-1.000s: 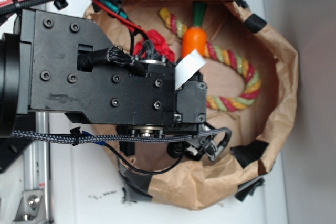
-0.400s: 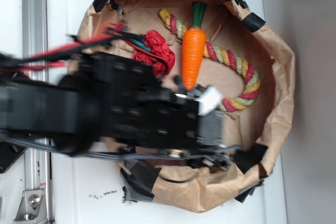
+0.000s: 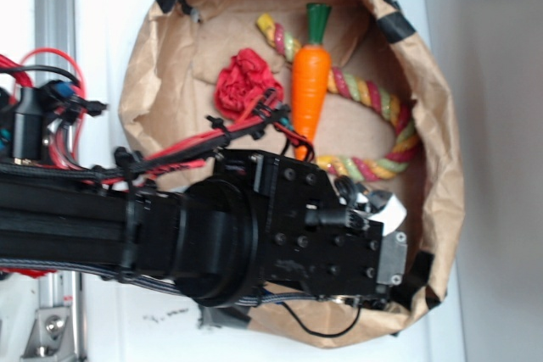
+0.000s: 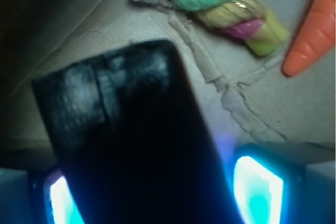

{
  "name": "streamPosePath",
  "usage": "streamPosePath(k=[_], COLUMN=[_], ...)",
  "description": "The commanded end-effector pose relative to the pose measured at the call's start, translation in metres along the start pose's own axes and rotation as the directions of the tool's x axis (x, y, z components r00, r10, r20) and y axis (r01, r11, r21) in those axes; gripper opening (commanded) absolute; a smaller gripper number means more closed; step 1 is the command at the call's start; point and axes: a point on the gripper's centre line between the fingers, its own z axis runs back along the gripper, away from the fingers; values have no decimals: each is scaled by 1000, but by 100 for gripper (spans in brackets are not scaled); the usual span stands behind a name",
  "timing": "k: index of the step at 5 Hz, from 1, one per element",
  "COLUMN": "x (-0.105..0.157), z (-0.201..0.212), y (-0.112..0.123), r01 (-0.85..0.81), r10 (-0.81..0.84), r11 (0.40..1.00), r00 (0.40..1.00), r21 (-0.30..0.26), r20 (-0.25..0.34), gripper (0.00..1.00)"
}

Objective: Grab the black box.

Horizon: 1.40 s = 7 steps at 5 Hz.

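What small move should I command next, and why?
Probably close the gripper. In the wrist view the black box fills the space between the two glowing fingers, so it looks lined up; whether the pads touch it yet I cannot tell.

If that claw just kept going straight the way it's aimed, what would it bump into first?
Most likely the black box. In the wrist view it fills the space right ahead of the gripper, between the glowing fingertips. It looks very close, though whether they already touch is unclear. The rope toy and carrot lie farther off.
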Motion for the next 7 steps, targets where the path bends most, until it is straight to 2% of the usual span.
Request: streamPosePath(k=[1,2,3,4,5,6,7], x=[16,30,45,55,54,53,44], z=[26,64,119,164,184,183,166], y=[-10,9,54,87,97,91,68], r01=[15,178,223,285,394,434,477], r10=[-13,-168,-192,-265,-386,-435,-483], r11=[997,978,969,957,919,900,875], r00=[999,981,949,936,903,894,873], r21=[-76,-104,-104,-59,-8,39,87], r20=[30,97,248,230,191,102,70], gripper=[0,0,0,0,0,0,0])
